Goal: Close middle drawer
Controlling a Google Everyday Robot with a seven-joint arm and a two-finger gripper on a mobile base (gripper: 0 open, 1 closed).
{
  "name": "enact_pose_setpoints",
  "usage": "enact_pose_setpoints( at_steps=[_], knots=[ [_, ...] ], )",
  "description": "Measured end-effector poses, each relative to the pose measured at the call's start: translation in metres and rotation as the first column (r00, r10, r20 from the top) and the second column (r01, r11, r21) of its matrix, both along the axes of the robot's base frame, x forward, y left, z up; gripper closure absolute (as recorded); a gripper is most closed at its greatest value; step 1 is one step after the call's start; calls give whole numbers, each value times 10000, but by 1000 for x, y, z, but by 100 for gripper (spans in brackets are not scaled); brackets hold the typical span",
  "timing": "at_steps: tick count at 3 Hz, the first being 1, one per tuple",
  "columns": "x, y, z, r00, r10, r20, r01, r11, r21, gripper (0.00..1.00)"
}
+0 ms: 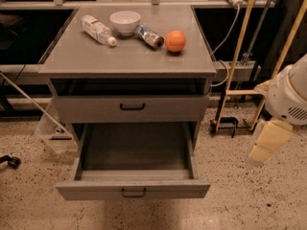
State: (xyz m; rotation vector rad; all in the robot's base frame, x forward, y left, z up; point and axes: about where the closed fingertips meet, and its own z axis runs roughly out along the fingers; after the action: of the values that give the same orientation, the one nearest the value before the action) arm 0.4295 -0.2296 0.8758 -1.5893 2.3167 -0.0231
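Middle drawer [163,189] is pulled fully out from the cabinet's front, tray empty, black handle centred on its front panel. Top drawer [132,108] above it sits flush. Gripper [268,143] hangs off the cabinet's right side, a little above cabinet-top height, well apart from the drawer and touching nothing. It's released. On the cabinet top [124,61]: bottle [97,29] lying toward the back-left corner, bowl [125,22] near the back edge, can [149,36] lying just right of the bowl, orange [175,40] beside the can, toward the back-right corner.
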Motion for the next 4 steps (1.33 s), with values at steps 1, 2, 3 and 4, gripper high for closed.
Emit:
enact_pose_setpoints(
  at_steps=[1, 2, 3, 4],
  knots=[
    [0, 0, 0, 10000, 1, 0, -1, 10000, -1, 0],
    [-2, 7, -14, 9998, 222, -2, -222, 9995, -204, 0],
    [-7, 19, -81, 9954, 771, -572, -790, 9964, -316, 0],
    [-21, 32, -170, 9845, 1186, -1293, -1287, 9890, -724, 0]
  ],
)
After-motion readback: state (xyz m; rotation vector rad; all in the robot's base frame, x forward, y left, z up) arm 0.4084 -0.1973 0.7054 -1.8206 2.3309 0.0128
